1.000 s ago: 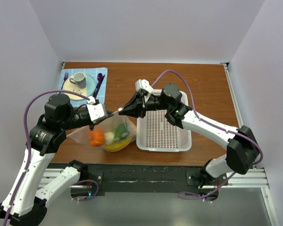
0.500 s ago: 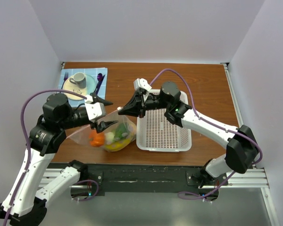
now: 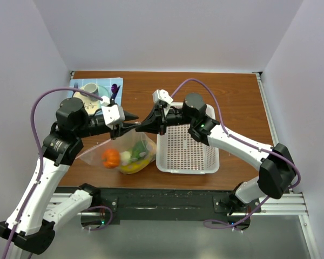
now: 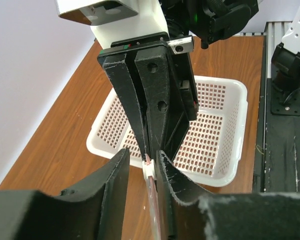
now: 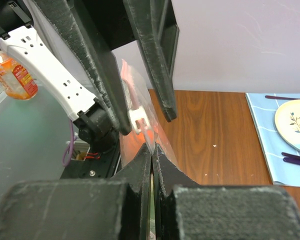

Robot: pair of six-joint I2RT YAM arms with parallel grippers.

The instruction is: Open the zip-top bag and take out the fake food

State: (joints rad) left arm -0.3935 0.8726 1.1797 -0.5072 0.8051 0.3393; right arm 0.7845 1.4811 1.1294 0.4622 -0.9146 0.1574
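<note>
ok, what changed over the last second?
The left hand, shut at the mouth of the clear crinkly plastic zip-top bag a second ago, opened wide, pulled back, then returned and now straddles the white zip slider, not clamped. The right hand stays shut on the bag's edge; the plastic fake food and white perforated basket haven't moved.

Your left arm and right arm were white shells between round black joints, a purple cable looped off each, a green light on the right one (tiny), your right gripper matte black, wedge fingers with round screw holes.
</note>
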